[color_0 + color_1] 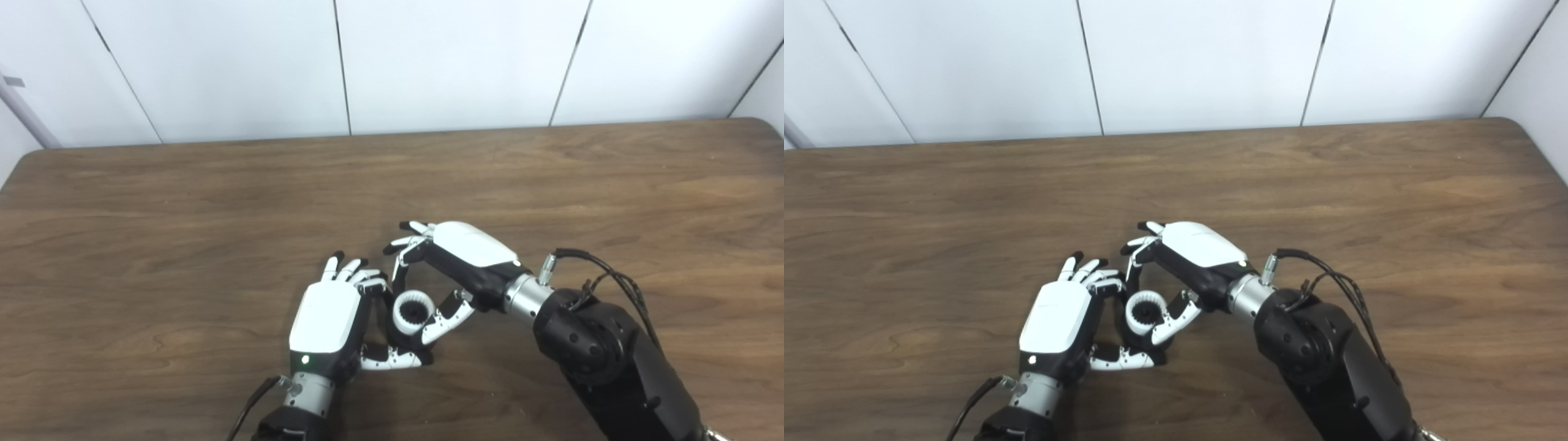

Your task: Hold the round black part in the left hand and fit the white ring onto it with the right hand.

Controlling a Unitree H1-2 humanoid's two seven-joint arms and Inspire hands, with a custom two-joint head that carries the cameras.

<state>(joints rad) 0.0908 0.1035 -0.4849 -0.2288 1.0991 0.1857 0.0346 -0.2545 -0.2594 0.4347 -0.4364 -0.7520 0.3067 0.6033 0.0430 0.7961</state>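
The toothed white plastic ring [413, 311] sat atop the round black part [409, 338], cradled by the left hand [327, 318]. The right hand [456, 263] pinched the ring; seating appeared unfinished.

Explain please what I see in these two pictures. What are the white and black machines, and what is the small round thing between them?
These are a humanoid robot's two arms, seen from two cameras side by side on its head, so both pictures show one scene. The left hand and the right hand meet over a brown wooden table. Between their fingers sits a white ring with small teeth inside, on a round black part that is mostly hidden. Both hands seem closed around this pair.
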